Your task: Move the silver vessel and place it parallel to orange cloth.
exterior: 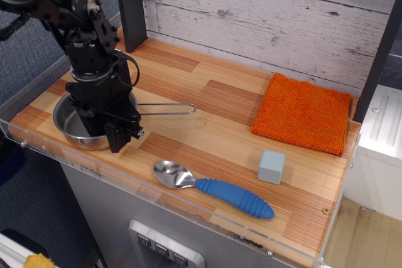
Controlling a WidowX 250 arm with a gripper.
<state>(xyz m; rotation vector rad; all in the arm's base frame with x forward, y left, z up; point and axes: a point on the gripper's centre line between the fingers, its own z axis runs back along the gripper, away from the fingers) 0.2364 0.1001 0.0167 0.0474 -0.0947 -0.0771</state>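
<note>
Single black robot arm entering from the upper left of the view, its jointed links descending steeply toward the near left part of the scene. The wrist points downward, with a dark cable looped along its right side. The pincer [103,135] hangs below the wrist, one finger [119,137] visible as a dark bar; the jaw spacing cannot be judged from this angle.
</note>
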